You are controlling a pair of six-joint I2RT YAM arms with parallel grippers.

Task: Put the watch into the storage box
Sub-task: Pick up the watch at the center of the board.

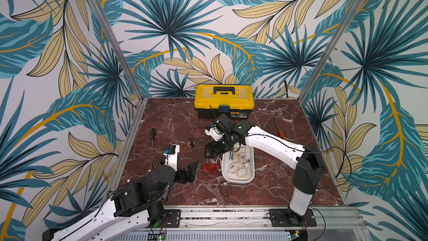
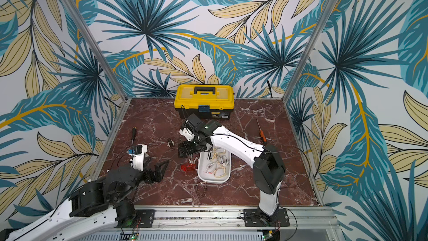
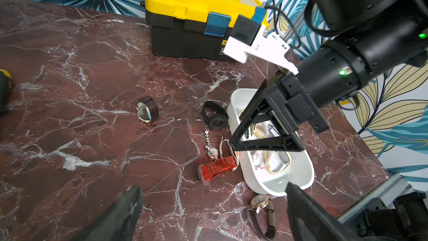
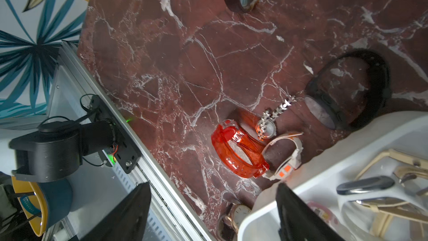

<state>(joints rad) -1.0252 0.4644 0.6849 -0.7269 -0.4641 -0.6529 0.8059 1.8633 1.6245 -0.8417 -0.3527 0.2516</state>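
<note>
**Concealed or unclear.** In both top views the right arm (image 1: pixel 273 142) crosses the far end of the storage box (image 1: pixel 238 180), hiding that rim. It also hides the black watch (image 3: pixel 215 114), which only the wrist views show. The box's contents are a tangle of pale straps and cases, and their number cannot be determined. The gold watch (image 3: pixel 261 207) is cut off at the frame edge in the right wrist view. Which watch the task means cannot be told.

**Task items.**
- The box is white, shallow and round-cornered with a rolled rim. It lies right of centre, towards the front of the table (image 1: pixel 162 193).
- The right gripper (image 4: pixel 212 188) hangs over the box's far-left corner, jaws wide and empty.
- The left gripper (image 1: pixel 191 170) sits low, left of the box, fully spread and empty.
- The red watch (image 3: pixel 217 169) is translucent and lies near the box's left wall.
- The white watch (image 4: pixel 289 156) lies between the red watch and the box.
- The silver watch (image 3: pixel 211 146) lies just beyond them.
- The black watch lies just beside the box's far-left corner.
- The gold watch lies near the box's front end.
- The brown-strap watch (image 1: pixel 191 142) stands on edge, well apart to the left.

**Surroundings.** The table is dark red marble with white veins. The walls (image 1: pixel 173 31) carry a leaf print. A yellow-lidded toolbox (image 1: pixel 223 102) stands at the back.
</note>
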